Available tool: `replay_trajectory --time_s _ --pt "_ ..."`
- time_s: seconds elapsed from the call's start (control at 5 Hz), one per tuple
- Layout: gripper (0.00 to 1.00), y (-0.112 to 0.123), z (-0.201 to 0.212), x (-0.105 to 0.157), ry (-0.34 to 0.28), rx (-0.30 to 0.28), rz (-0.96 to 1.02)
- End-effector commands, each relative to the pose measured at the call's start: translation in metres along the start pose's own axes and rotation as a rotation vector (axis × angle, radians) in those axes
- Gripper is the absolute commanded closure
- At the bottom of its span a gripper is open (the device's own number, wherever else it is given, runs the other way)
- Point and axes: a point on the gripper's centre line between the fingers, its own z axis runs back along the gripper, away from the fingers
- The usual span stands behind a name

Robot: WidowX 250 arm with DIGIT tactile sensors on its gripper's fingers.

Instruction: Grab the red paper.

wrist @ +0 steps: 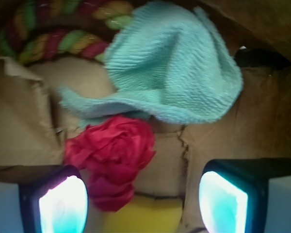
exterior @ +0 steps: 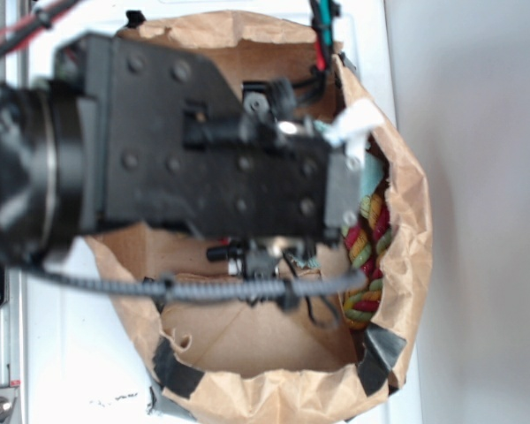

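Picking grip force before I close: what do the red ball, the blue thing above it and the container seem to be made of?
Red paper: looks like thin matte paper, crumpled into rose-like folds, so likely light and crushable. Blue cloth: soft woven or knitted fabric, with a ribbed texture and a limp drape. Bag: brown kraft paper, creased and torn at the edges. The gripper is open.

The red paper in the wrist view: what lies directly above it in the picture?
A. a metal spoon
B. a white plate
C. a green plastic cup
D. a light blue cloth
D: the light blue cloth spreads just above the red paper, its lower edge meeting the paper's top.
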Motion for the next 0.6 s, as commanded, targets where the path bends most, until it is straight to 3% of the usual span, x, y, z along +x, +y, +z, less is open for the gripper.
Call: replay_trajectory --time_s 0.0,0.4 --pt "0.00 0.004 -0.011 -0.001 -0.015 -0.030 -0.004" --pt "0.00 -0.029 -0.005 -0.023 0.046 -0.128 -0.108"
